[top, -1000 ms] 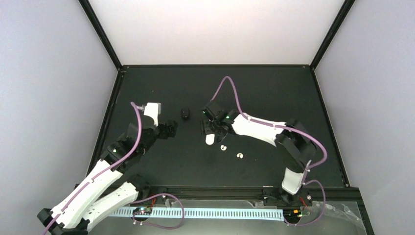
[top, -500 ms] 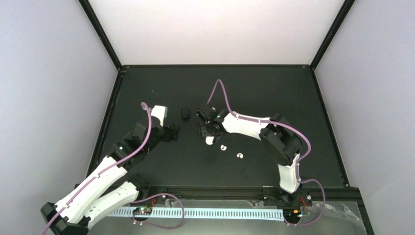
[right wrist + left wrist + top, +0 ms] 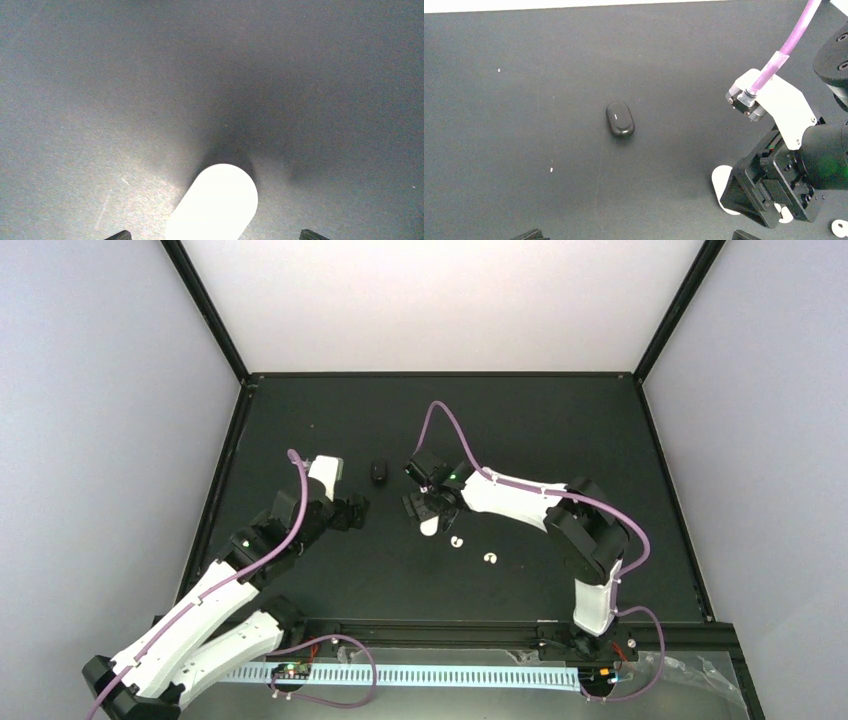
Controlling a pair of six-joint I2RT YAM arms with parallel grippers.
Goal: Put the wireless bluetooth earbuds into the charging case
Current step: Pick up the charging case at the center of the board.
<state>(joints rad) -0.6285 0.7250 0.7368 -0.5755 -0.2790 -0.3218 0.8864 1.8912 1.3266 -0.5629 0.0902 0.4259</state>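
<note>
The matte black worktop (image 3: pixel 560 430) has a raised black rim. A glossy black pill-shaped case (image 3: pixel 379 472) lies shut a little left of its centre. Near the centre lies a white round-ended oblong case (image 3: pixel 429 526). Two small white C-shaped earbuds lie apart toward the near edge: one (image 3: pixel 458 542) just beside the white case, the other (image 3: pixel 490 559) farther right.

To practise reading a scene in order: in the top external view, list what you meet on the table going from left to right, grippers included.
left gripper → black oval case → right gripper → white oblong case → first white earbud → second white earbud
</note>
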